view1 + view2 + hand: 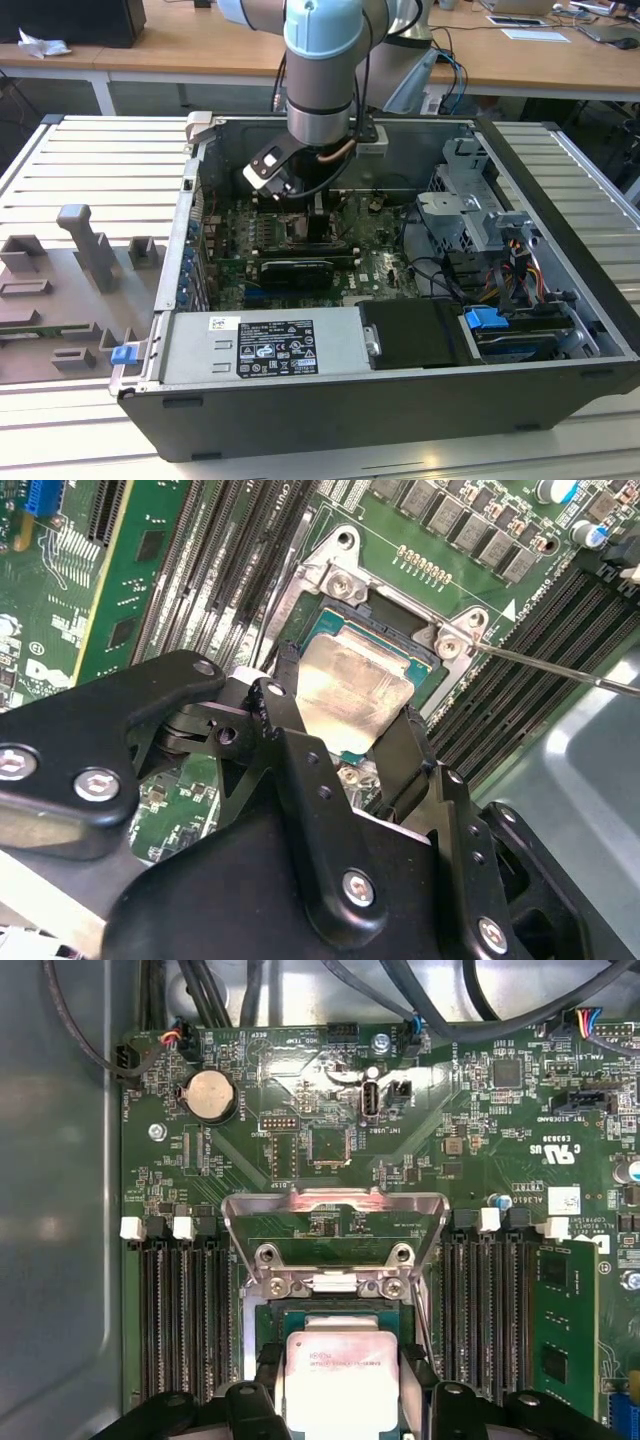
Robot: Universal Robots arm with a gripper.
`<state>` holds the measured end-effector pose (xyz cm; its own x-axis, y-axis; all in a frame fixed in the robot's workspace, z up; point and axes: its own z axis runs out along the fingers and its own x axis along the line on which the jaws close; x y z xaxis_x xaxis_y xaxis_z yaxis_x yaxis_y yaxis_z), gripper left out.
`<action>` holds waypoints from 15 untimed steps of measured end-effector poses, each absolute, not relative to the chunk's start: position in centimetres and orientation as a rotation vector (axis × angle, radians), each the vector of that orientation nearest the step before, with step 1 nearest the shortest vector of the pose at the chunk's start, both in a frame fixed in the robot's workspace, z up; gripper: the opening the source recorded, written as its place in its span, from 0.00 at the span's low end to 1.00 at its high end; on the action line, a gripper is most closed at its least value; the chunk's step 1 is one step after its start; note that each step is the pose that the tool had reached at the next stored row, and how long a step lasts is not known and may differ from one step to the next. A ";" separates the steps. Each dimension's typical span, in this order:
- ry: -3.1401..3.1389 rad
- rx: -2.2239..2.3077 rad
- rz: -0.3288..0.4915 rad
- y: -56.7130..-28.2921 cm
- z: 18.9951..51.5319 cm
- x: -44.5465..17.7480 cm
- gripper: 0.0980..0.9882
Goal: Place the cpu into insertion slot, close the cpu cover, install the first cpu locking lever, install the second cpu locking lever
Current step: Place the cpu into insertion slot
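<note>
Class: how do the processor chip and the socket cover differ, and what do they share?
The chip is a solid plate; the cover is an open frame. The chip sits low over the socket, between the fingers of the gripper; the cover stands swung up. Both are silvery metal.
</note>
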<state>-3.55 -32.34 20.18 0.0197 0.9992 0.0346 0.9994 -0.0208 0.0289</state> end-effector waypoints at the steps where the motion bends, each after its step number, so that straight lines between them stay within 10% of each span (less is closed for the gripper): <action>1: -2.196 -2.241 -0.071 -32.3 20.1 -3.5 0.50; 15: -2.196 -2.241 -0.070 -32.3 20.0 -3.6 0.59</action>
